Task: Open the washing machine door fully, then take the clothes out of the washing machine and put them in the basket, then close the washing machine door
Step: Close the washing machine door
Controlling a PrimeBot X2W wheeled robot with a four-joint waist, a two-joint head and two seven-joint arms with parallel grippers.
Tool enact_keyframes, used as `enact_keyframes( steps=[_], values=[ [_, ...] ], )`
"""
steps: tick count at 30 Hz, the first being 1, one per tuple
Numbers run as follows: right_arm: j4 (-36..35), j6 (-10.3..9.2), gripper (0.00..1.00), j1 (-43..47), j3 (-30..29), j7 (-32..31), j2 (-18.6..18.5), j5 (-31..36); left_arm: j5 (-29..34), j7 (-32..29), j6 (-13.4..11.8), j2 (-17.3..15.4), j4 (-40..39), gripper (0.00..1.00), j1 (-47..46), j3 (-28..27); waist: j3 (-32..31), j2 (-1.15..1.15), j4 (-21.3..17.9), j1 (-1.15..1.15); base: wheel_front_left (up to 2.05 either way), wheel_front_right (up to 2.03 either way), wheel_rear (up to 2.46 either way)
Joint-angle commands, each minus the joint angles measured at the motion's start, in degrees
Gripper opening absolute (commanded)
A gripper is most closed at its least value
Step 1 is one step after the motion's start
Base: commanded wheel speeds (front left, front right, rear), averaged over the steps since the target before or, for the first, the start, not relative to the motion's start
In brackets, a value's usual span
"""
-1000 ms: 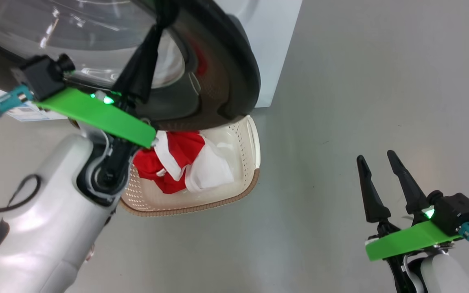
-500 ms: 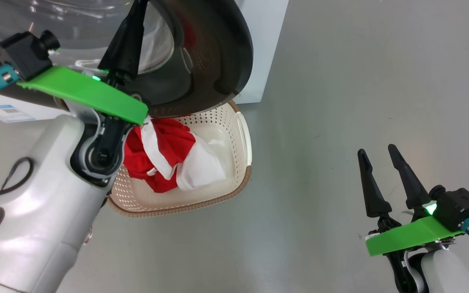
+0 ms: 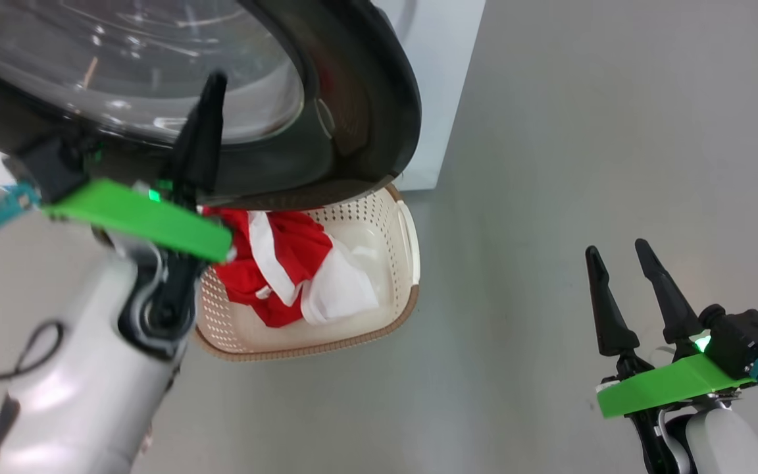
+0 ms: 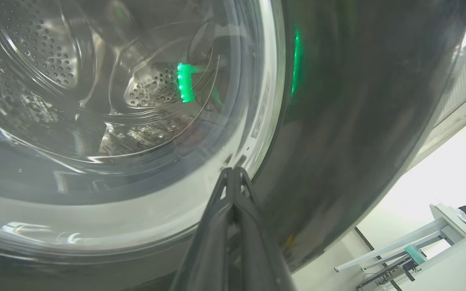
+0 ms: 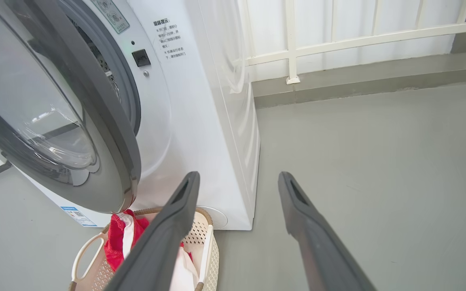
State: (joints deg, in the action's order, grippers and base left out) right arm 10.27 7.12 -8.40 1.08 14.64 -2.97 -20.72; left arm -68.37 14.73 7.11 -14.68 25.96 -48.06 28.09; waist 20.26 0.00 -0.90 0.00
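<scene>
Clothes (image 3: 274,263) lie in the basket (image 3: 389,217) under the half-open washing machine door (image 3: 366,99), so the left gripper (image 3: 213,85), pinched together empty at the window's edge, should draw back from the door and open, while the right gripper (image 3: 616,249) idles, spread wide, at right.

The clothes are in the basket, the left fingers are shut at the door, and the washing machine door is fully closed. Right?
Not quite. The washing machine door is ajar, swung away from the front of the washing machine, as the right wrist view shows. The clothes do lie in the basket, and the left fingers are shut at the door.
</scene>
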Motion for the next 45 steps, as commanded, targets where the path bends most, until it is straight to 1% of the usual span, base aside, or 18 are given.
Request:
enact_keyframes(
  steps=[1,12,23,24,27,28,29,30,31,32,33,34,45],
  values=[
    [-1.06,0.36,1.00,0.87,1.26,0.36,0.09,0.68,1.29,0.27,0.37,-1.50,-1.71,0.00,1.64,-2.36,-1.50,0.00,0.67,0.00,0.00,0.00,0.00],
    [-0.74,0.36,1.00,4.56,0.45,0.36,-0.19,1.50,9.53,0.27,0.37,-1.06,-2.41,0.00,15.02,-6.56,-5.97,0.00,2.07,0.00,0.00,0.00,0.00],
    [-0.54,0.36,1.00,6.96,-0.01,0.36,-1.07,1.40,16.74,0.27,0.37,-0.64,-2.92,0.00,26.79,-13.32,-8.74,0.00,2.90,0.00,0.00,0.00,0.00],
    [-0.54,0.36,1.00,7.18,-0.06,0.36,-1.13,1.38,17.27,0.27,0.37,-0.54,-2.97,0.02,27.72,-13.83,-8.96,0.00,3.01,0.00,0.00,0.00,0.00],
    [-0.53,0.36,1.00,7.95,-0.24,0.36,-1.34,1.29,19.09,0.27,0.37,-0.29,-3.12,0.36,30.35,-15.58,-9.72,0.00,3.44,0.00,0.00,0.00,0.00],
    [-0.53,0.36,1.00,8.22,-0.30,0.36,-1.40,1.25,19.68,0.27,0.37,-0.11,-3.18,0.44,31.14,-16.28,-10.01,0.00,3.59,0.00,0.00,0.00,0.00],
    [-0.52,0.36,1.00,8.47,-0.31,0.36,-1.46,1.22,20.25,0.27,0.37,0.08,-3.30,0.70,31.93,-16.95,-10.25,0.00,3.68,0.00,0.00,0.00,0.00],
    [-0.51,0.36,1.00,8.68,-0.30,0.36,-1.51,1.18,20.90,0.27,0.37,0.19,-3.44,0.82,32.69,-17.45,-10.49,0.00,3.76,0.00,0.00,0.00,0.00],
    [-0.47,0.36,1.00,8.89,-0.32,0.36,-1.56,1.15,21.52,0.27,0.37,0.29,-3.52,0.91,33.42,-17.94,-10.80,0.00,3.87,0.00,0.00,0.00,0.00],
    [-0.47,0.36,1.00,8.89,-0.32,0.36,-1.56,1.15,21.52,0.27,0.37,0.29,-3.52,0.91,33.42,-17.94,-10.80,0.00,3.87,0.00,0.00,0.00,0.00],
    [-0.46,0.36,1.00,9.06,-0.33,0.36,-1.60,1.12,21.98,0.27,0.37,0.43,-3.64,0.97,34.06,-18.47,-11.03,0.00,3.95,0.00,0.00,0.00,0.00],
    [-0.45,0.36,1.00,9.21,-0.31,0.36,-1.64,1.09,22.44,0.27,0.37,0.52,-3.81,1.00,34.64,-18.94,-11.20,0.00,4.02,0.00,0.00,0.00,0.00],
    [-0.67,0.36,1.00,10.28,-1.00,0.36,-2.10,0.86,33.00,0.27,0.37,1.19,-6.68,1.00,38.42,-24.11,-12.31,0.00,4.76,0.00,0.00,0.00,0.00]
  ],
)
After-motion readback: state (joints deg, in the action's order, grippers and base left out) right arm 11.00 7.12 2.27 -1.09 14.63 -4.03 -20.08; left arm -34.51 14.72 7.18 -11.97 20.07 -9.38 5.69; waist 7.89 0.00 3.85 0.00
